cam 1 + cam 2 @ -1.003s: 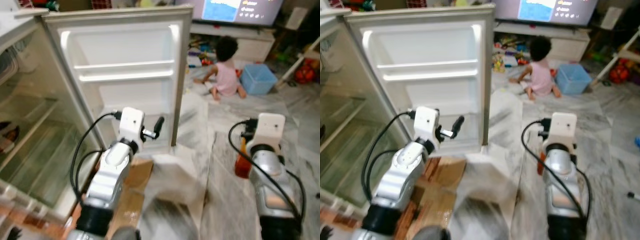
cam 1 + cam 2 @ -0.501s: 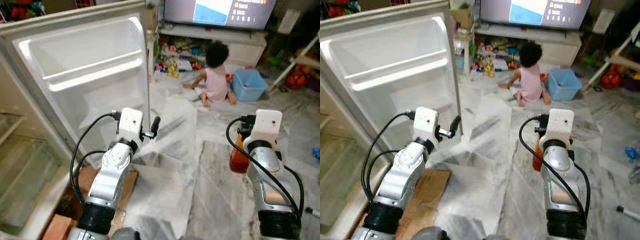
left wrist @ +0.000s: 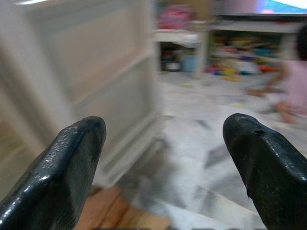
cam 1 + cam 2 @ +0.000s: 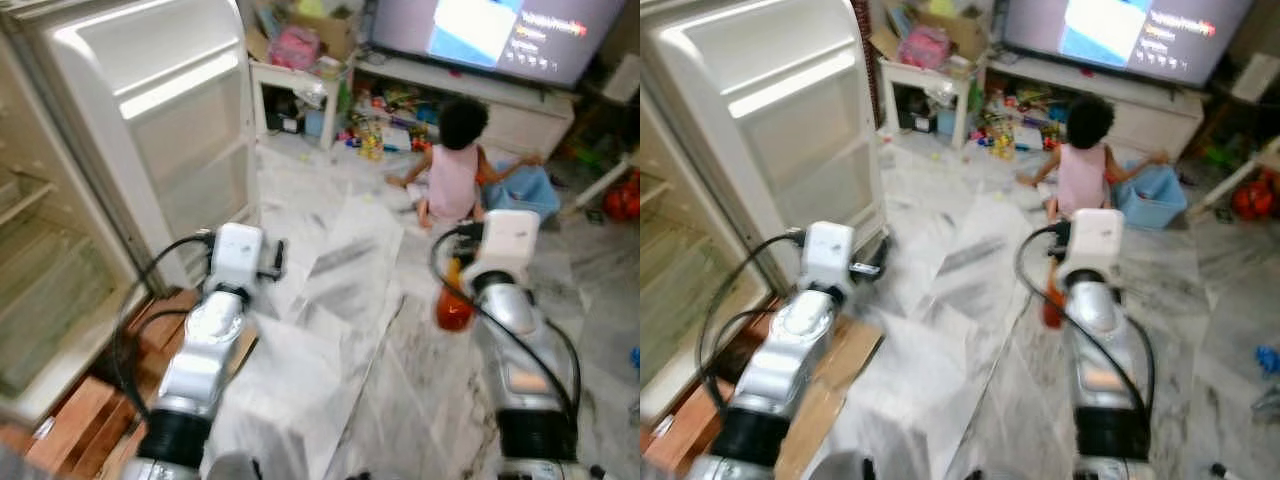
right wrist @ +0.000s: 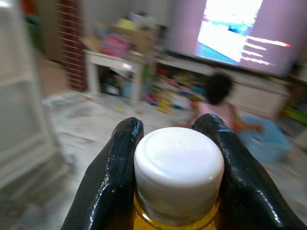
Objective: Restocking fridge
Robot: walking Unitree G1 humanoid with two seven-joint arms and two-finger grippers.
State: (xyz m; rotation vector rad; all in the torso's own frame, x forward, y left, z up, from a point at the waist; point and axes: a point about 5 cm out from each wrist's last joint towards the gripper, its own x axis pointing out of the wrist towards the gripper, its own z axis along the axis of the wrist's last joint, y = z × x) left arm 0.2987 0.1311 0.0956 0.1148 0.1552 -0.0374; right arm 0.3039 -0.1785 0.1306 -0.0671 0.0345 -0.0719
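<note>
The fridge stands at the left with its white door (image 4: pixel 150 120) swung wide and its glass shelves (image 4: pixel 40 260) nearly bare. My right gripper (image 5: pixel 178 143) is shut on a bottle with a white screw cap (image 5: pixel 178 165), one black finger on each side of the cap. The bottle's orange body (image 4: pixel 452 305) hangs below my right wrist, over the marble floor and well right of the fridge. My left gripper (image 3: pixel 163 139) is open with nothing between its fingers, held in front of the door's lower edge.
A person (image 4: pixel 455 165) sits on the floor ahead, near a blue bin (image 4: pixel 530 190), scattered toys and a lit TV (image 4: pixel 500 35). A small white table (image 4: pixel 300 85) stands beyond the door. Pale sheets (image 4: pixel 330 280) cover the floor; wooden boards (image 4: pixel 150 340) lie at the fridge's base.
The whole picture has swung, so the fridge now lies further left and more of the room shows. Both arms have moved, and the right gripper still holds the bottle.
</note>
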